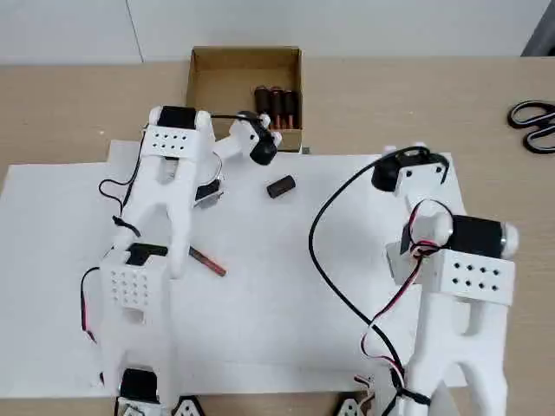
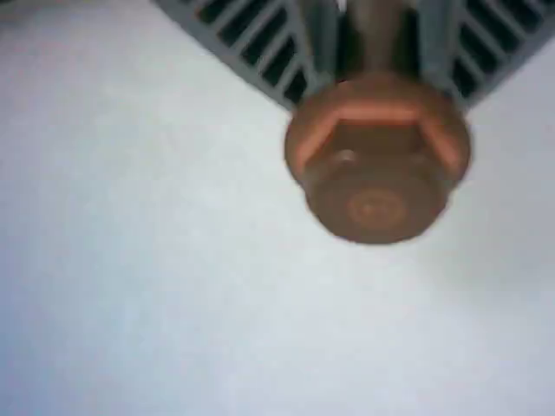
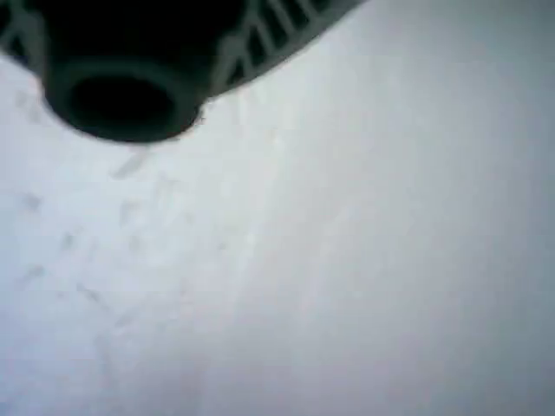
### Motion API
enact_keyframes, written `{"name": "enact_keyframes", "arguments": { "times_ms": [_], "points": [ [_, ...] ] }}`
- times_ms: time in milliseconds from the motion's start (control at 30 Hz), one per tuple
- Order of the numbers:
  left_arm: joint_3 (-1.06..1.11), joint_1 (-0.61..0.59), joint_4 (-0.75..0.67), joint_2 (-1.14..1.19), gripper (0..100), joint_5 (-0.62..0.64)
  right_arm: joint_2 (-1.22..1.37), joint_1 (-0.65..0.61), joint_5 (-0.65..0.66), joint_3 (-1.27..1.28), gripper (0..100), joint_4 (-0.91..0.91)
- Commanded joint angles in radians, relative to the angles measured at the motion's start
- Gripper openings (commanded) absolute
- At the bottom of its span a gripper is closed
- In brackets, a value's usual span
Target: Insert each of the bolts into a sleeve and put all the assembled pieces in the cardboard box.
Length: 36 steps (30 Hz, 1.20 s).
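Note:
My left gripper [image 2: 377, 52] is shut on a brown bolt [image 2: 377, 165], whose hexagonal head faces the camera, just above the white paper. My right gripper [image 3: 147, 26] is shut on a black sleeve [image 3: 121, 100], its open end showing, also low over the paper. A second bolt [image 1: 208, 261] lies on the paper, partly under the left arm [image 1: 169, 191]. A loose black sleeve [image 1: 280, 185] lies near the paper's far edge. The cardboard box [image 1: 208, 82] stands at the back with assembled pieces [image 1: 277, 104] in its right part. The right arm [image 1: 451, 260] stands over the paper's right side.
A white paper sheet [image 1: 286, 295] covers the wooden table [image 1: 408, 95]. Scissors [image 1: 536, 124] lie at the far right edge. A black cable [image 1: 325, 260] loops across the paper beside the right arm.

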Motion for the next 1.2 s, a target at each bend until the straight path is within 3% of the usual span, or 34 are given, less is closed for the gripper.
{"name": "enact_keyframes", "arguments": {
  "times_ms": [0, 233, 400, 600, 833, 1067, 1167],
  "points": [
    [0.064, 0.041, 0.020, -0.229, 0, 0.063, -0.031, 0.001, 0.043, -0.140, 0.4, 0.065],
    [0.443, 0.213, 0.020, -0.692, 0, 0.249, -0.070, 0.001, 0.061, -0.163, 0.4, 0.084],
    [0.630, 0.310, 0.014, -0.991, 1, 0.480, -0.278, -0.001, 0.130, -0.127, 0.5, 0.084],
    [0.756, 0.318, 0.020, -1.174, 1, 0.707, -0.562, 0.002, 0.176, 0.117, 0.7, 0.077],
    [0.912, 0.318, -0.011, -1.361, 1, 0.829, -0.822, 0.001, 0.175, 0.267, 0.6, 0.038],
    [1.001, 0.318, -0.135, -1.626, 1, 1.042, -1.004, 0.002, 0.095, 0.391, 0.4, -0.031],
    [1.092, 0.318, -0.218, -1.760, 1, 1.129, -1.093, 0.001, -0.029, 0.439, 0.4, -0.117]
  ]
}}
